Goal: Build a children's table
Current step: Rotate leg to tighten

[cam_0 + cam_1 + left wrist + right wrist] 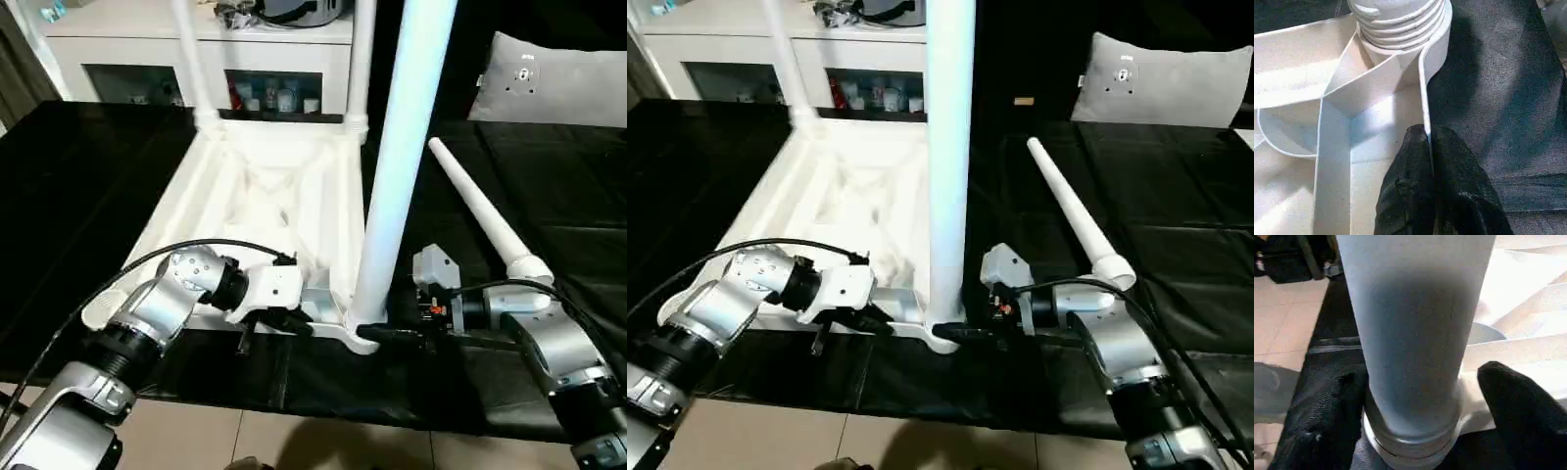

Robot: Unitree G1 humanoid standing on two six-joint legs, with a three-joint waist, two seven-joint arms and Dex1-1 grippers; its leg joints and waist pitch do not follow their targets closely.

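- While the table top (265,196) lies upside down on the black desk (88,176), ribbed underside up, three legs stand upright in corner sockets: two at the far corners, well beyond both end effectors, and a near leg (397,166) rising between them.
- Left end effector (1430,161): fingers pinched shut on the thin side wall of the top, just beside the near leg's threaded base (1400,22), steadying it.
- Right end effector (1415,396): fingers spread wide on either side of the near leg's foot; whether they press it is unclear.
- A fourth leg (485,215) lies loose on the desk, just beyond the right end effector.
- By my judgement the build is mostly done: seating this leg fully, fitting the last one, then turning the table upright remain.
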